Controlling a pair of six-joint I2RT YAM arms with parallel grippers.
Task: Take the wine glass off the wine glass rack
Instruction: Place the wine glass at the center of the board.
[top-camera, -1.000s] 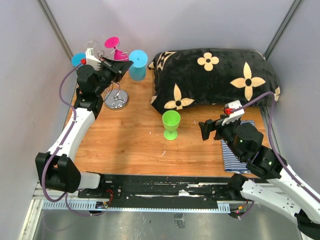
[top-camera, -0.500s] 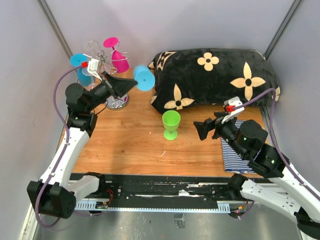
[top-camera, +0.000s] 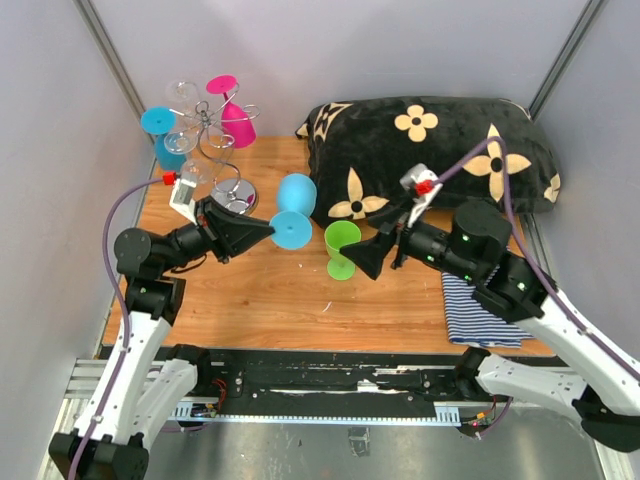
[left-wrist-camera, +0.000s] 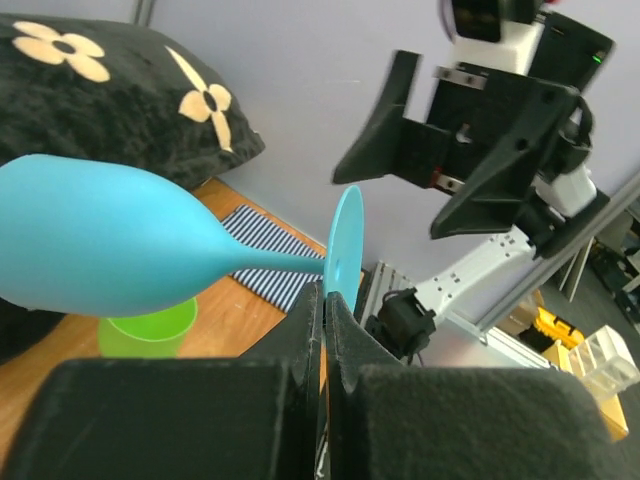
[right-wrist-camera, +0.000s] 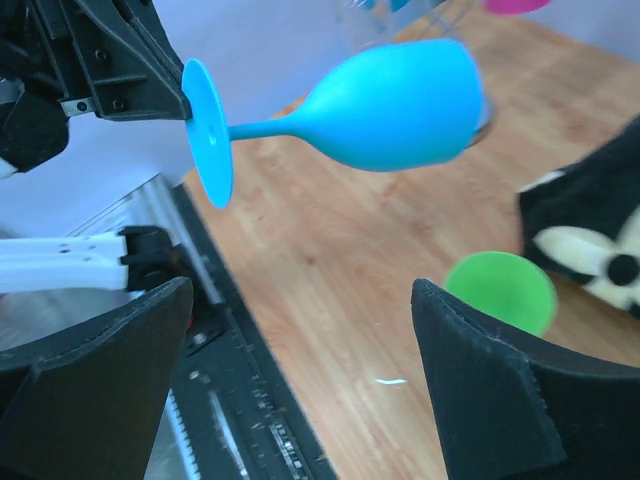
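My left gripper (top-camera: 268, 228) is shut on the edge of the round foot of a blue wine glass (top-camera: 296, 194) and holds it on its side in the air, off the wine glass rack (top-camera: 213, 143). In the left wrist view the fingers (left-wrist-camera: 310, 330) pinch the foot, and the blue glass (left-wrist-camera: 110, 245) stretches out to the left. The rack at the back left carries a pink glass (top-camera: 236, 121), another blue glass (top-camera: 160, 136) and clear ones. My right gripper (top-camera: 372, 252) is open and empty beside the held glass. The blue glass also shows in the right wrist view (right-wrist-camera: 400, 105).
A green wine glass (top-camera: 341, 247) stands upright on the wooden table (top-camera: 260, 290), right under my right gripper. A black flowered pillow (top-camera: 430, 155) fills the back right. A striped cloth (top-camera: 470, 310) lies at the right. Grey walls close in on both sides.
My left arm has drawn the blue glass off the rack and carried it forward and to the right, tipped on its side. My right arm has swung left toward it, over the green glass.
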